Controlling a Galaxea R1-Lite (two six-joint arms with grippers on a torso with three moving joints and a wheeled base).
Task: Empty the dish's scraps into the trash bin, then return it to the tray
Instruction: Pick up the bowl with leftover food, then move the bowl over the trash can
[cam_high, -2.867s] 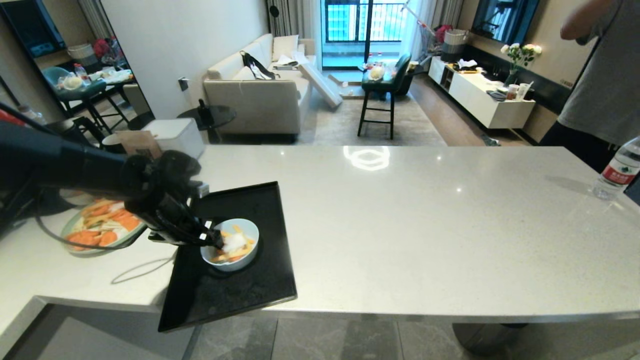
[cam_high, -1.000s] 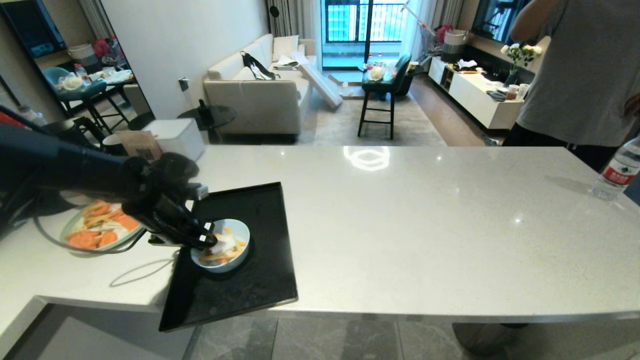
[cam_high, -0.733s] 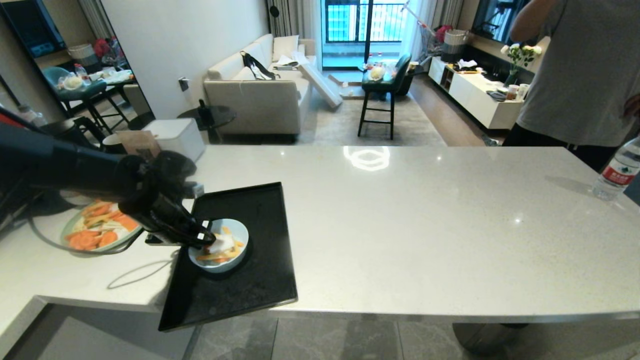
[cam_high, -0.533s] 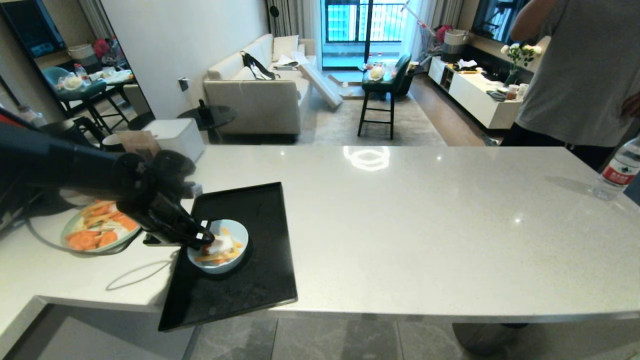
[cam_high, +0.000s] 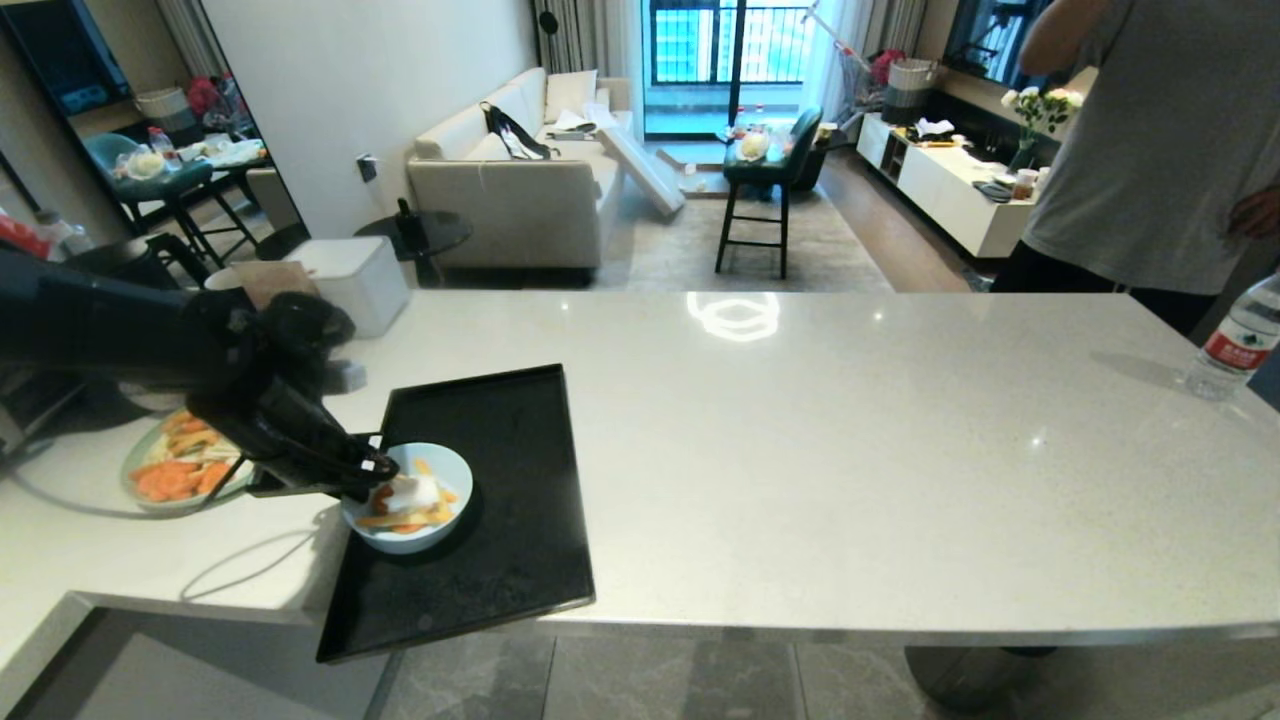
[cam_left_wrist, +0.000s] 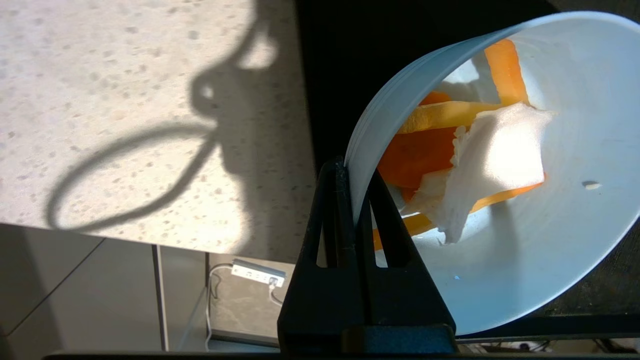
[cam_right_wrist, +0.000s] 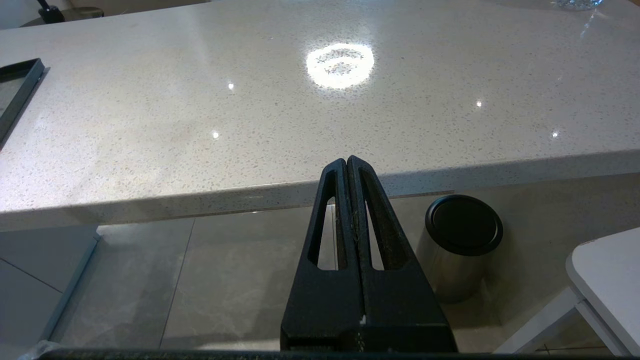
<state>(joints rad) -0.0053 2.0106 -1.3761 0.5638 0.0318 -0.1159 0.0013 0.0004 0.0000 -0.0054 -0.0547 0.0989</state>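
Pinched by its rim between left gripper (cam_left_wrist: 356, 172) fingers, bowl (cam_high: 408, 497) lifted over tray (cam_high: 520, 590), scraps (cam_left_wrist: 465, 160) unemptied; right gripper (cam_right_wrist: 348, 165) idle, fingers together.

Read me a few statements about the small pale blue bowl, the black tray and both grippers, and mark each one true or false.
1. The left gripper is shut on the rim of the small round pale blue-white bowl. True.
2. The bowl is empty. False: yellow and orange vegetable strips with a white lump lie in it.
3. The bowl is over the left edge of the large flat black tray. True.
4. The right gripper holds a plate. False: it is shut on nothing, below the white counter's edge.
5. The wide pale-green plate of orange slices sits on the tray. False: it sits on the counter, left of the tray.
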